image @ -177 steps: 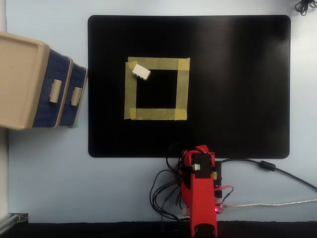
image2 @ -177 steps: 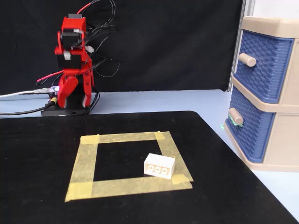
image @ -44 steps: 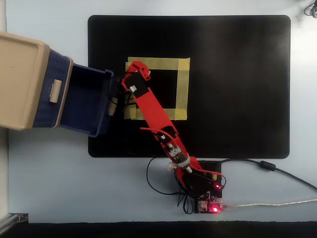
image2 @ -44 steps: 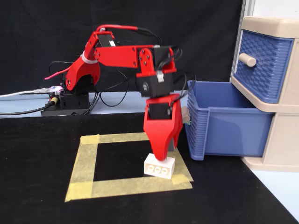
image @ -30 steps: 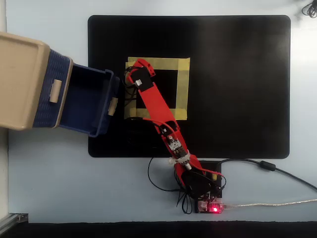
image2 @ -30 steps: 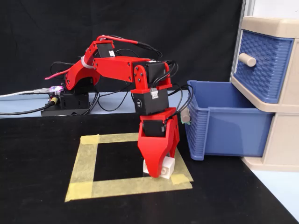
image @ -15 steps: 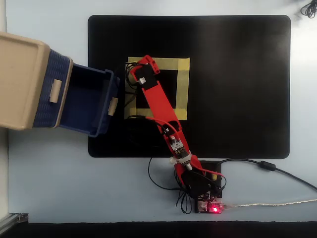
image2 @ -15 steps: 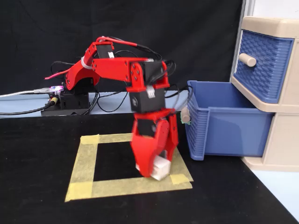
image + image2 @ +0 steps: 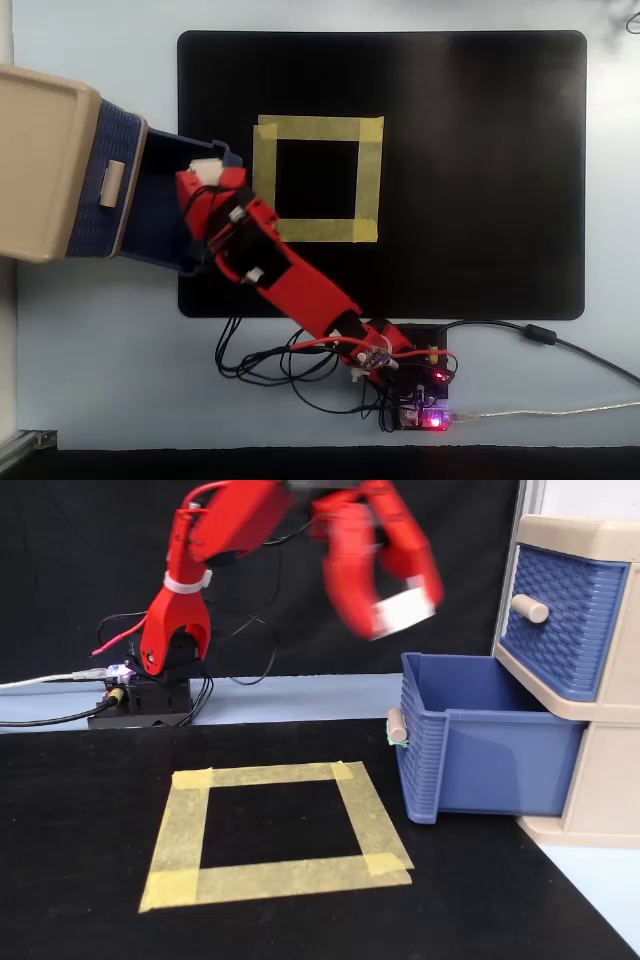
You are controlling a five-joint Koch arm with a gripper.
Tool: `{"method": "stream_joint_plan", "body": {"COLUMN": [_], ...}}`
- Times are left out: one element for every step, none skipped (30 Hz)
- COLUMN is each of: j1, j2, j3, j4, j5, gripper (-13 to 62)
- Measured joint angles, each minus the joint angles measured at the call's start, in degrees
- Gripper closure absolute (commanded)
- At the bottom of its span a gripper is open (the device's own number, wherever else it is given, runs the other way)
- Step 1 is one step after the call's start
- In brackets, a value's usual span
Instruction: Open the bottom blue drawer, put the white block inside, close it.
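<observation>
Now the pincer (image 9: 408, 608) grasps the white block (image 9: 405, 610); lower it well inside the open bottom drawer (image 9: 490, 765) before you release.

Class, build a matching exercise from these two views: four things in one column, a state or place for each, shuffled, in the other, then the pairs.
1. bottom drawer
2. top drawer
3. white block
4. tape square

a. held in the gripper
b. pulled open
c. closed
d. stuck flat on the black mat

Pairs: 1-b, 2-c, 3-a, 4-d
</observation>
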State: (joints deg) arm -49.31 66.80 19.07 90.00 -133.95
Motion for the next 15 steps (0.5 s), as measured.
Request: {"method": "stream_joint_plan", "body": {"j1": [-1.49, -2.46, -3.69, -5.54, -5.98, -6.15, -6.06, -6.24, -6.59, -6.68, -6.59, -6.59, -6.68, -6.68, -6.68], "j2": [-0.35, -0.88, -1.76, -2.55, -2.81, -3.25, -3.96, -4.31, -5.27, -6.15, -7.03, -8.09, -9.49, -10.28, -10.81], "j3": [-0.09, -0.09, -0.26, -0.53, -0.44, -0.53, -0.7, -0.7, -0.7, -0.62, -0.62, -0.62, -0.62, -0.62, -0.53], "j4": [-0.7, -0.62, -0.53, -0.88, -0.79, -0.88, -0.88, -0.88, -1.23, -1.49, -1.67, -1.76, -2.46, -2.72, -2.9], "j5": [-4.57, -7.12, -9.05, -11.51, -12.57, -13.18, -13.62, -13.8, -13.97, -14.06, -14.15, -14.15, -14.24, -14.24, -14.24], "gripper": [56.9, 56.9, 56.9, 56.8, 56.8, 56.8, 56.7, 56.6, 56.6, 56.6, 56.6, 56.5, 54.8, 46.8, 38.5]}}
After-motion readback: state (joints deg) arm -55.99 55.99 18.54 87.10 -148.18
